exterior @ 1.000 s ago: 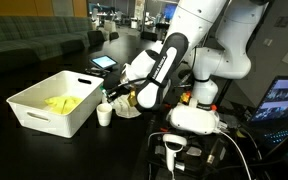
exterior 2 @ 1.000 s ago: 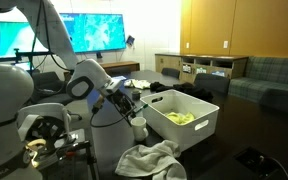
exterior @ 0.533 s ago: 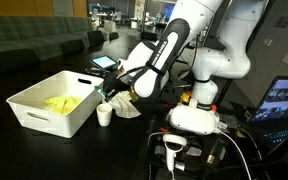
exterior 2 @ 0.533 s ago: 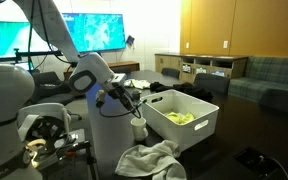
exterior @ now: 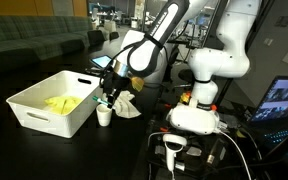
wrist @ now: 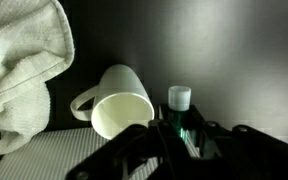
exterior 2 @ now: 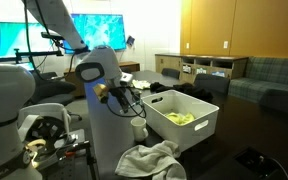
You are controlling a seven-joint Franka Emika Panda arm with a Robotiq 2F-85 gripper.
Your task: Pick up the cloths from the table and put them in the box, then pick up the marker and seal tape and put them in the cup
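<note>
The gripper (wrist: 182,131) is closed on the marker (wrist: 179,98). In the wrist view its 2 dark fingers sit tight against either side of the green barrel, and the white cap points down toward the black table (wrist: 246,60). The marker is held at a slant, clear of the tabletop.

Directly below and slightly to one side is the white cup (wrist: 120,112). It stands upright with its mouth open to the camera and its handle turned toward the cloth. From the wrist the cap appears just beside the cup's rim rather than over the opening, though the steep angle makes that hard to judge. In an exterior view the gripper (exterior: 108,96) hovers just above the cup (exterior: 104,115), with no contact between them.

1 pale cloth (wrist: 19,70) lies crumpled on the table right next to the cup, on the handle side. It shows as a light heap behind the cup in an exterior view (exterior: 127,108).

The white box (exterior: 42,118) stands on the table just beside the cup, and a yellow cloth (exterior: 62,102) lies inside it. Both exterior views show this — the box (exterior 2: 180,133), its yellow cloth (exterior 2: 181,118) and the cup (exterior 2: 139,128) close to its near corner.
</note>
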